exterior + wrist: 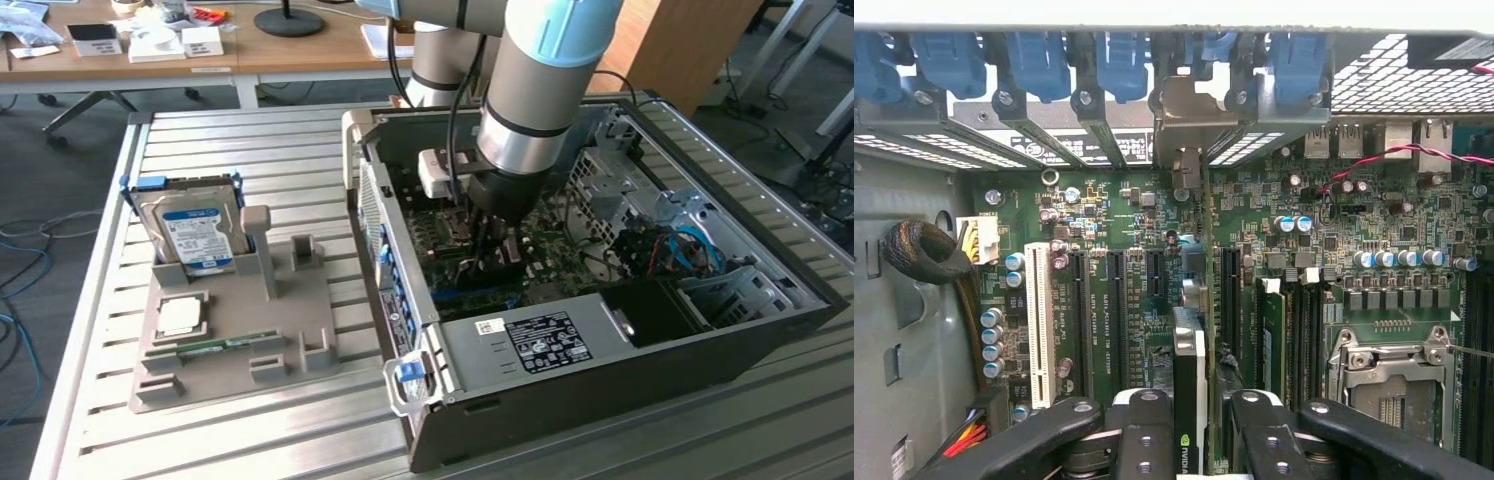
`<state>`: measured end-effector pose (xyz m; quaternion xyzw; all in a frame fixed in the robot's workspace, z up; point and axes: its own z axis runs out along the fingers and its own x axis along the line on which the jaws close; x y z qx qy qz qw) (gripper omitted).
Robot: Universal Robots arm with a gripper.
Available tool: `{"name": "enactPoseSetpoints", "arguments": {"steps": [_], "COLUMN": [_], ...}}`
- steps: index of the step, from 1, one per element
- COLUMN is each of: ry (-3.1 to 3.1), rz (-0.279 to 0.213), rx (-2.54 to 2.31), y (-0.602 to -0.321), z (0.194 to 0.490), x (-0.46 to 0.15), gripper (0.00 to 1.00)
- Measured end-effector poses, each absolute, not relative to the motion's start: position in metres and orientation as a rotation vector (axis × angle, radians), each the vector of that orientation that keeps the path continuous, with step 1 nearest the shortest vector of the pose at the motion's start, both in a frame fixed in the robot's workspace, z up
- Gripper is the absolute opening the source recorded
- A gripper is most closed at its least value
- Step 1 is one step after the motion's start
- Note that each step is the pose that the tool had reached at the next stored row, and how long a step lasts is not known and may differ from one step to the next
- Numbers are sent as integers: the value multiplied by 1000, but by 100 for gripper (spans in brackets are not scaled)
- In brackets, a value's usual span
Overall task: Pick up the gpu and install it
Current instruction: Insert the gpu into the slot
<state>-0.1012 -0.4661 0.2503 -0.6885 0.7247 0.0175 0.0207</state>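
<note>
The gpu (pixel 1190 370) stands on edge in a motherboard slot inside the open PC case (pixel 747 330). In the wrist view it shows as a thin strip with a logo on it. Its silver end bracket (pixel 1189 115) sits against the row of blue-clipped rear slots (pixel 1044 60). My gripper (pixel 1192 440) is directly over the card's upper edge, astride it. In the exterior view the gripper (pixel 487 255) reaches down into the middle of the case, over the green motherboard (pixel 574 255), and covers the card.
A grey fixture (pixel 240 330) on the slatted table at the exterior view's left holds a blue-labelled hard drive (pixel 198 235), a CPU (pixel 178 317) and a RAM stick (pixel 220 345). Inside the case are the power supply (pixel 534 340), installed RAM (pixel 1272 340), a CPU socket (pixel 1389 375) and cables (pixel 924 250).
</note>
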Motion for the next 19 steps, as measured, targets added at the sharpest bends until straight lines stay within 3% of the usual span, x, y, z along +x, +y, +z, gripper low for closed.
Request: {"name": "enactPoseSetpoints", "arguments": {"steps": [15,17,19], "ry": [2247,2247,2247], "rz": [55,55,54], "rx": [-2135,-2135,-2135], "y": [-466,-466,-466], "z": [250,250,250], "x": [-101,-101,-101], "gripper": [27,33,33]}}
